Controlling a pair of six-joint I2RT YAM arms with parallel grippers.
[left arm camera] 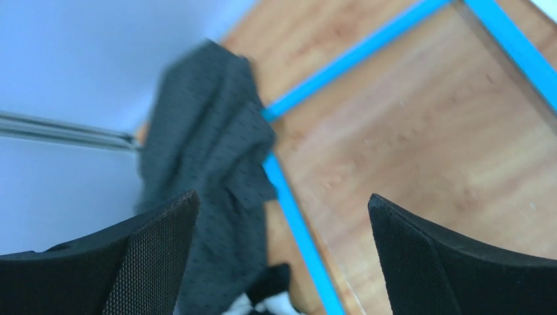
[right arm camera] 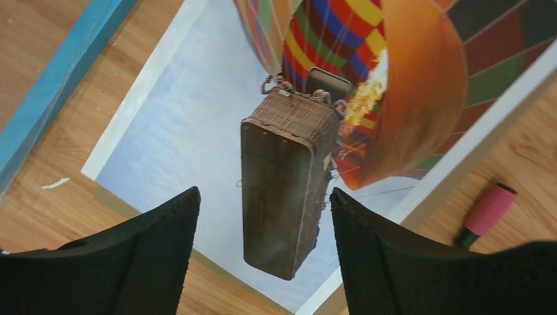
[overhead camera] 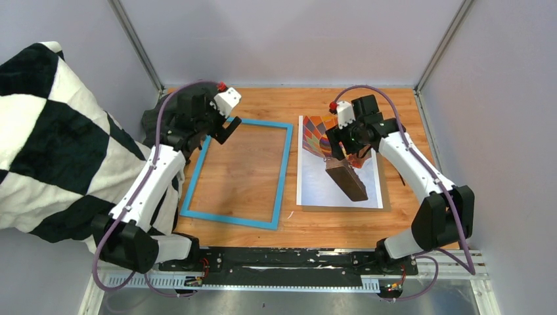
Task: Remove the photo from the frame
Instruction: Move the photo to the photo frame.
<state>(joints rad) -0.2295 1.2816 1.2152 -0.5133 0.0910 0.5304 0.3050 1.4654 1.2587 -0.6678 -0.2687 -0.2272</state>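
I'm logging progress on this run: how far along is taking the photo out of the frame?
Looks done: the frame shows bare table through it, and the photo lies flat to its right, fully outside. In hand: nothing; the left hand, by the frame's far corner, and the right hand, over the photo, are both open. Left: probably only retreating both hands.

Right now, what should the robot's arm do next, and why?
Probably just lift the right gripper straight up and away. The photo already lies flat beside the blue frame, not inside it; only the table shows through the frame, and the gripper hangs open, holding nothing.
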